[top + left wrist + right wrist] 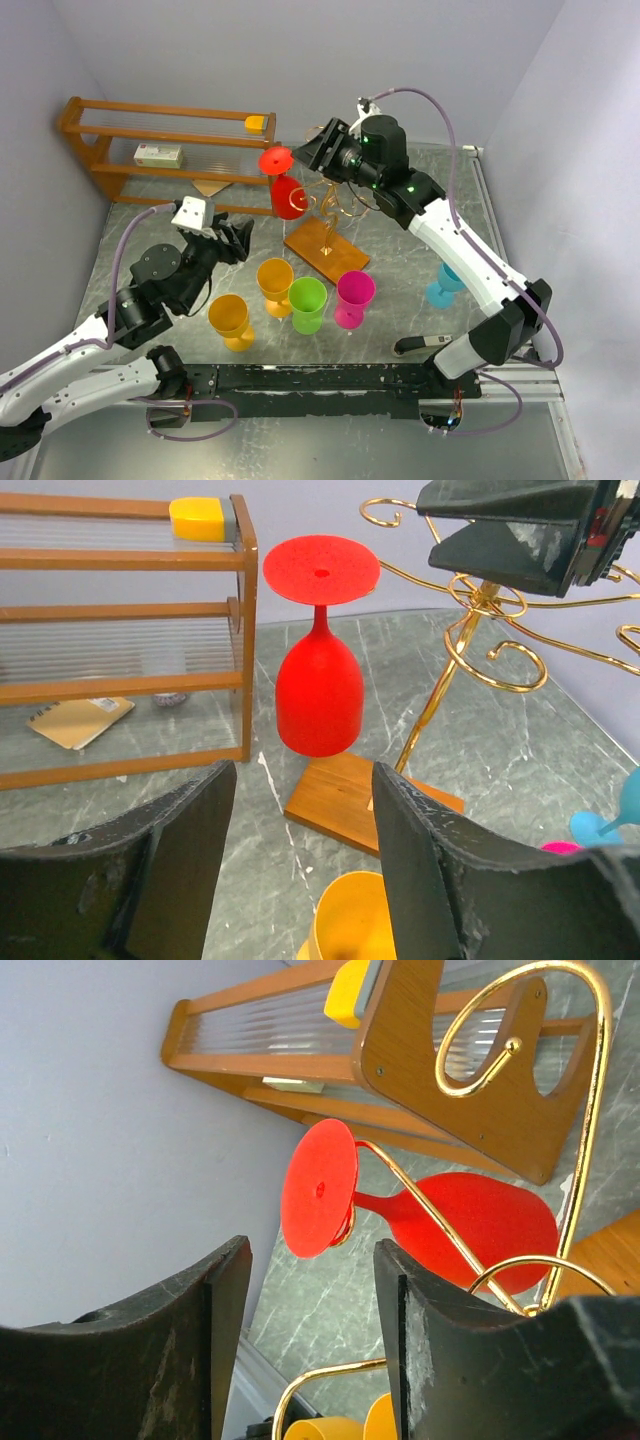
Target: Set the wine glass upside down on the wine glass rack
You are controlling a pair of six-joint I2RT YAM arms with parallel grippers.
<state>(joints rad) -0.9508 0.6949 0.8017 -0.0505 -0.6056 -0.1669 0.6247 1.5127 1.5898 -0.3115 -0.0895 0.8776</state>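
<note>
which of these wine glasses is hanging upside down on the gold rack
The red wine glass: it hangs foot up, bowl down, from the gold rack. The green glass, pink glass and yellow glasses stand upright on the table.

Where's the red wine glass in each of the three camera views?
Top external: upper middle, the red wine glass hangs upside down on the wine glass rack.
Left wrist: centre, foot up, right of the wooden shelf unit.
Right wrist: centre, lying sideways, foot pointing left.
Shared landmark: the yellow block atop the wooden shelf unit, in all three.
</note>
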